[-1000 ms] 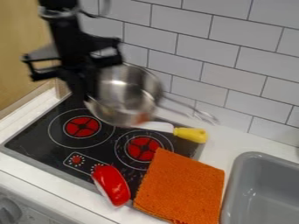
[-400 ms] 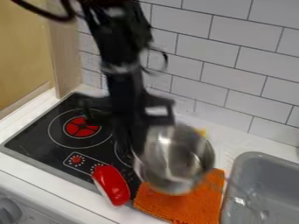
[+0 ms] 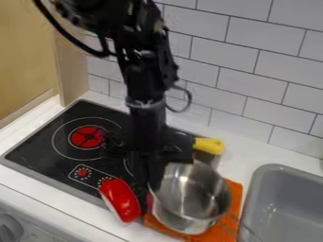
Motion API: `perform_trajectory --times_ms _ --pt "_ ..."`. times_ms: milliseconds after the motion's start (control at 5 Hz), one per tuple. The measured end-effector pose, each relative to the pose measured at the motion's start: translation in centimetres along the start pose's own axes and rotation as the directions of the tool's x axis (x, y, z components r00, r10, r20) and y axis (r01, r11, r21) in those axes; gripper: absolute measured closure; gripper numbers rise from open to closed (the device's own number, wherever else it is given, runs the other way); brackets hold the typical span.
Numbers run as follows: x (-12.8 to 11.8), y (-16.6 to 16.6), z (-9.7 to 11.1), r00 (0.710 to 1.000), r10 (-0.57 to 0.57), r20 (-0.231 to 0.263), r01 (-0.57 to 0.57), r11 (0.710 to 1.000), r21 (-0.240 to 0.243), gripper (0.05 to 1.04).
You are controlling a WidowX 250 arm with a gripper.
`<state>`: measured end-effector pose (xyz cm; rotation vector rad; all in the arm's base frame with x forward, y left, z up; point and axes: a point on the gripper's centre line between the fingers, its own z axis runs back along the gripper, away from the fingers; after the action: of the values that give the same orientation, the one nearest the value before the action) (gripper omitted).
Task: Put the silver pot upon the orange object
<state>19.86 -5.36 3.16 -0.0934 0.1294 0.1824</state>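
Gripper (image 3: pixel 151 182), nearly closed, pinched the rim of the silver pot (image 3: pixel 189 196), beside it, over the orange cloth (image 3: pixel 236 194).

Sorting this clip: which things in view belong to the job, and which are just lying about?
Job:
- silver pot
- orange cloth, beneath the pot
- gripper, at the pot's rim

Lying about:
- red object
- yellow handle

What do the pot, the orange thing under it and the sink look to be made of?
Pot: bare metal, likely stainless steel; silver with bright reflections. Orange cloth: probably woven textile, matte, flat, slightly fuzzy. Sink: smooth grey, perhaps plastic; soft sheen, no metallic glare.
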Motion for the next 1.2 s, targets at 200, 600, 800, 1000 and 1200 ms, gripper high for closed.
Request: perform_trajectory --times_ms 200,600,800,1000,1200 --pt "0.1 0.1 -0.4 1.0 -0.009 -0.005 0.009 1.0 0.009 1.029" --pt "0.4 -0.1 -0.5 1.0 -0.02 0.024 0.02 0.999 0.029 1.01" --pt "0.3 -0.1 0.9 0.997 -0.031 0.068 0.028 0.999 0.041 0.865" --pt "0.6 -0.3 3.1 0.993 0.028 0.117 -0.032 0.999 0.029 0.612" --pt "1.2 -0.6 5.0 0.988 0.054 0.146 -0.058 0.998 0.026 0.304"
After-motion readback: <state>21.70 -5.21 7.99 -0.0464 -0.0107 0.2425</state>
